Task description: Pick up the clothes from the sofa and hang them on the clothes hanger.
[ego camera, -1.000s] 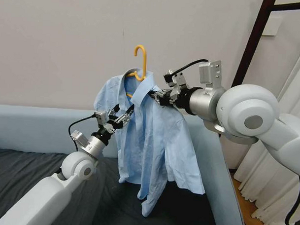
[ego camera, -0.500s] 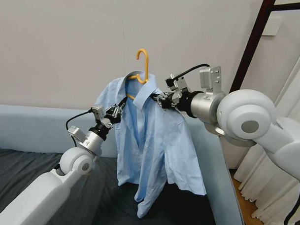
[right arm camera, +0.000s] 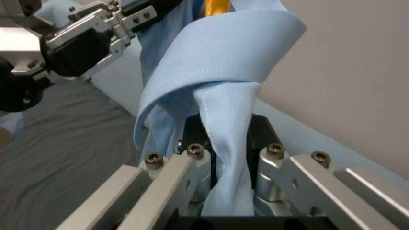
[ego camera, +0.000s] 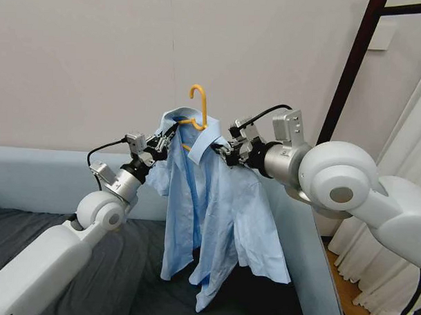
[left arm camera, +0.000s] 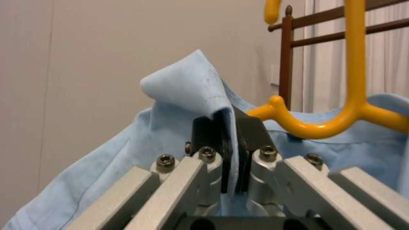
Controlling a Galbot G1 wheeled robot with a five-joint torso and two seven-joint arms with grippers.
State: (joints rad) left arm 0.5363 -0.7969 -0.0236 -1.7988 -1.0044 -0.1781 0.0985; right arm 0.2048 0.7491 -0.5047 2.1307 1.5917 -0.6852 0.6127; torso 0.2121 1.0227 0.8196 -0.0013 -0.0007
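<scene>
So left gripper (ego camera: 164, 137) and right gripper (ego camera: 220, 149) each pinch the blue shirt (ego camera: 222, 206) by its collar mid-frame, probably keeping it seated on the yellow hanger (ego camera: 202, 109).

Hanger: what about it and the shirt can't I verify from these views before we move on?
1. Head view: the shirt covers the hanger's arms, so its seating on them is hidden.
2. Wrist views: fabric clamped in the left gripper and right gripper, at the collar's two sides, blocks the shoulders beyond.
3. Head view: the rack is cut off by the top edge.
4. Head view: hem against sofa; contact cannot be told.
</scene>
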